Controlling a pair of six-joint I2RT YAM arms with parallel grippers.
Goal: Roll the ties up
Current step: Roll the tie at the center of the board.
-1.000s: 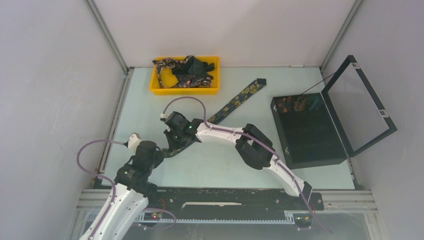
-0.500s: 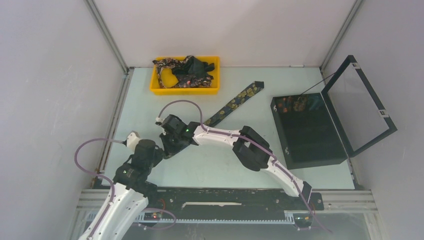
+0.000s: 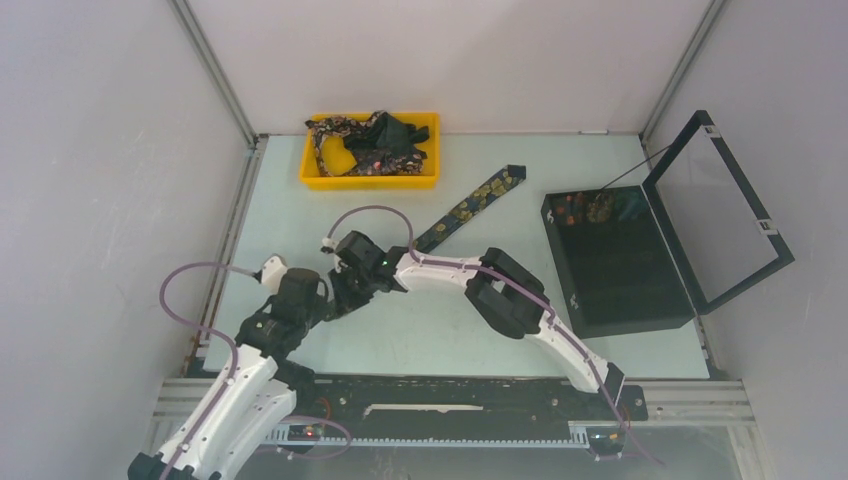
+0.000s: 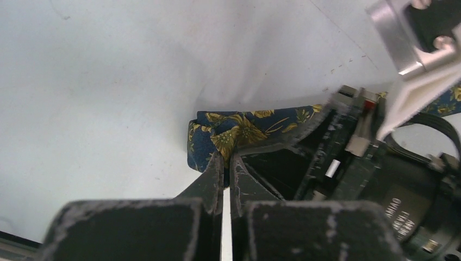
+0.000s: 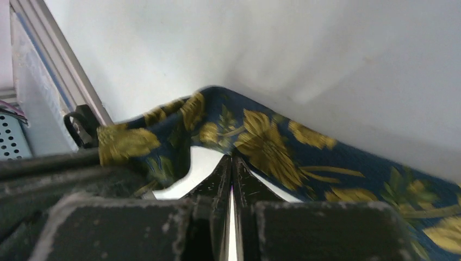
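Only the left jaws clamp the one table tie; one tray holds more ties.

So one tie is laid out diagonally on the table. It's long and narrow, dark navy, covered in gold floral print, with the far end pointed toward the back right. The near end is curled over into a small fold. The other ties are dumped in a tangled heap in the yellow tray at the back.
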